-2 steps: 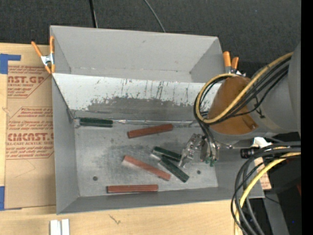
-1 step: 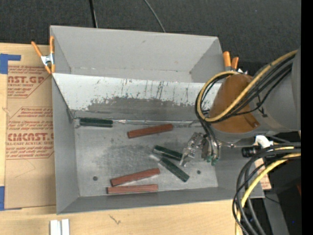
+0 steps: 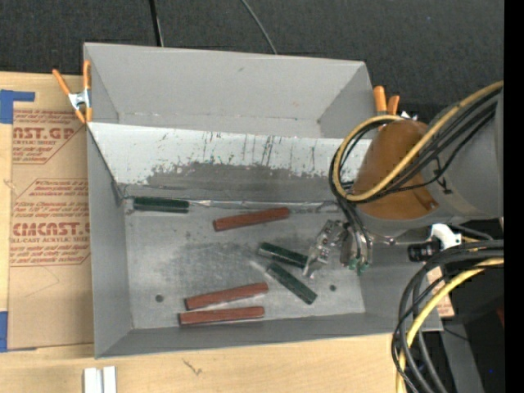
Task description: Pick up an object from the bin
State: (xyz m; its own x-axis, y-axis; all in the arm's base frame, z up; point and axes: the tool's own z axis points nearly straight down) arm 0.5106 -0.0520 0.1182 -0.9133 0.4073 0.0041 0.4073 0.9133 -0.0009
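Note:
My gripper [image 3: 326,249] hangs low at the right side of the bin floor, under the orange wrist cover. Right beside its tip lie two dark green bars: one [image 3: 283,255] points left from it, and the other [image 3: 291,284] slants down to the right just below it. The tip reaches the right end of the upper bar. Whether it touches either bar I cannot tell.
A red-brown bar [image 3: 251,219] lies near the back wall. Two more red-brown bars [image 3: 227,295] [image 3: 221,315] lie side by side near the front wall. Another dark green bar [image 3: 161,205] rests at the back left corner. The arm and its cables crowd the right rim.

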